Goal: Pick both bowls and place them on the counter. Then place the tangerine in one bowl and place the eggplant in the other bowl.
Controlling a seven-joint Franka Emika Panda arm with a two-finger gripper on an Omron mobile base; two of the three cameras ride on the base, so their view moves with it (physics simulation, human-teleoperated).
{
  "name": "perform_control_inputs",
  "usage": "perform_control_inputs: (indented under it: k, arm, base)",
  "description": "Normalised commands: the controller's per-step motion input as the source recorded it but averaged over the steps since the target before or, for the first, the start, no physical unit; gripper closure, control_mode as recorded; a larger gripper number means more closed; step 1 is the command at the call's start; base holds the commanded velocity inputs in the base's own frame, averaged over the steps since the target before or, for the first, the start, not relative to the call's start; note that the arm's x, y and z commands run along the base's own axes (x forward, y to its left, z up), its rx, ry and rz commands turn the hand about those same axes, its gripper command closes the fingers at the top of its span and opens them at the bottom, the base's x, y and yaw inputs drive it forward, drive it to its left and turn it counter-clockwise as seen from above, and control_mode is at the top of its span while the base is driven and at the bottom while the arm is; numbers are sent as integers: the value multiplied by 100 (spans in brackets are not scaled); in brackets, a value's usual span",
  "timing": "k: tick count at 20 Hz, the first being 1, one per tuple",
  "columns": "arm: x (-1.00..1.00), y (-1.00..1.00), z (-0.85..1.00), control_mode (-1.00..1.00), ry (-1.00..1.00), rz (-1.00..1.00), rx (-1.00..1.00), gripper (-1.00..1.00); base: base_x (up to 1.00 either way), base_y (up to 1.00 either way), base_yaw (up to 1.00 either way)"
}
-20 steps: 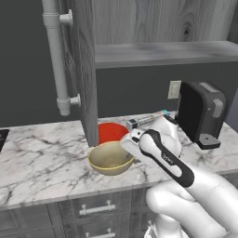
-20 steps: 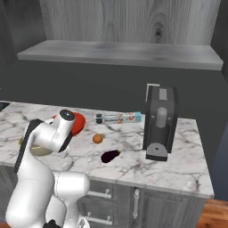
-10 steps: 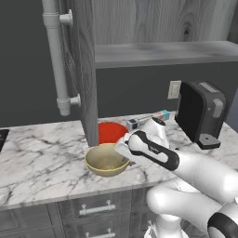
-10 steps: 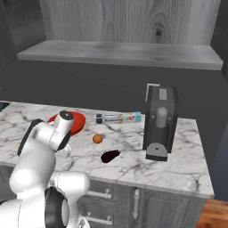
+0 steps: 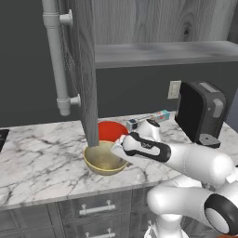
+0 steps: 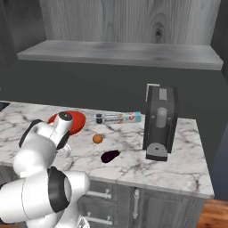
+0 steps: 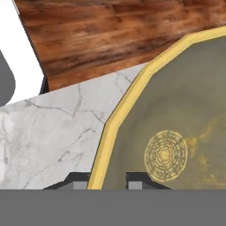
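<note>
Left base view: the tan bowl [image 5: 104, 159] sits on the counter [image 5: 37, 158], the red bowl [image 5: 111, 130] just behind it.

Right base view: the tangerine [image 6: 97, 139] and eggplant [image 6: 110, 155] lie on the marble, apart from both bowls.

Hand view: the end effector [image 7: 107, 180] straddles the tan rim, one fingertip each side; whether it pinches is unclear. Judged step: setting down this bowl; next, release and fetch the tangerine.

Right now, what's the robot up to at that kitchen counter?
The gripper has its fingertips on either side of the tan bowl's yellowish rim, with the bowl on the counter near its front edge. The red bowl sits just behind it. The tangerine and eggplant lie loose on the marble, not yet in any bowl.
</note>
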Motion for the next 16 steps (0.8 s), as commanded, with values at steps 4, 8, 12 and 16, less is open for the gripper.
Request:
perform_control_inputs:
  k: [4,8,12,16]
  arm:
    - [-10,0,13,-100,-1,0,0,-100]
    - [-22,-1,20,-100,0,-1,0,-100]
    - [-32,-11,40,-100,-2,-5,0,-100]
    - [-26,-28,45,-100,-1,-9,0,-100]
  base:
    - [0,0,0]
    - [0,0,0]
    - [0,0,0]
    - [0,0,0]
